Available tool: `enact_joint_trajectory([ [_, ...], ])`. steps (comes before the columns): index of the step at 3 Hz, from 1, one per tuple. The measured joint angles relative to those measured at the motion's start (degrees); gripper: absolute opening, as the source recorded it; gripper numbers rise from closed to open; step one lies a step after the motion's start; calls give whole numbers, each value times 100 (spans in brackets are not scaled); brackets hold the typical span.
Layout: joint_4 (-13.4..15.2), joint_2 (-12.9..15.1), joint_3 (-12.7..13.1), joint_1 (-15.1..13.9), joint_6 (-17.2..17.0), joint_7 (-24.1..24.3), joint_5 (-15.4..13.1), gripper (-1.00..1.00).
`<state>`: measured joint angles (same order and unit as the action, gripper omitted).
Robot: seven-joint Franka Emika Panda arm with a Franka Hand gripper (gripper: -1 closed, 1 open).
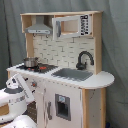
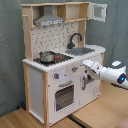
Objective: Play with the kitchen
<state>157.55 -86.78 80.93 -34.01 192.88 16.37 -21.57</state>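
**Arm at the front of the toy kitchen**

In the first exterior view, the white arm [image 1: 15,97] filled the lower left corner, its end reaching toward the front panel just below the stove. The kitchen [image 1: 75,60] stood upright in the middle of the frame against a grey curtain [image 1: 116,50]. Going left to right along its top shelf, there was a grey hood [image 1: 38,26], then a microwave cabinet [image 1: 72,26] with a pale door. Below, on the counter, a small pot [image 1: 30,62] sat on the stove [image 1: 40,67] at the left, a grey sink [image 1: 73,74] lay to its right, and a black faucet [image 1: 84,59] curved over the sink's far edge. A grey panel [image 1: 62,106] was set into the lower front.

In the second exterior view, the kitchen [image 2: 45,100] stood on a wooden floor [image 2: 30,120], the hood [image 2: 49,21] at upper left and the pot [image 2: 47,56] on the stove beneath it. The oven door [image 2: 64,96] was shut on the front face. Further right came the faucet [image 2: 75,39] and the sink [image 2: 80,50], with the microwave cabinet [image 2: 97,11] above. The arm [image 2: 111,74] came in from the second exterior view's right, and the gripper [image 2: 86,76] was in front of the front panel beside the oven door. I could not tell whether its pincer was apart or together.
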Motion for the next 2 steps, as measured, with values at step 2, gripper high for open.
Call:
enact_joint_trajectory([
  [2,-223,-11,324,-594,632,-18,495,100],
])
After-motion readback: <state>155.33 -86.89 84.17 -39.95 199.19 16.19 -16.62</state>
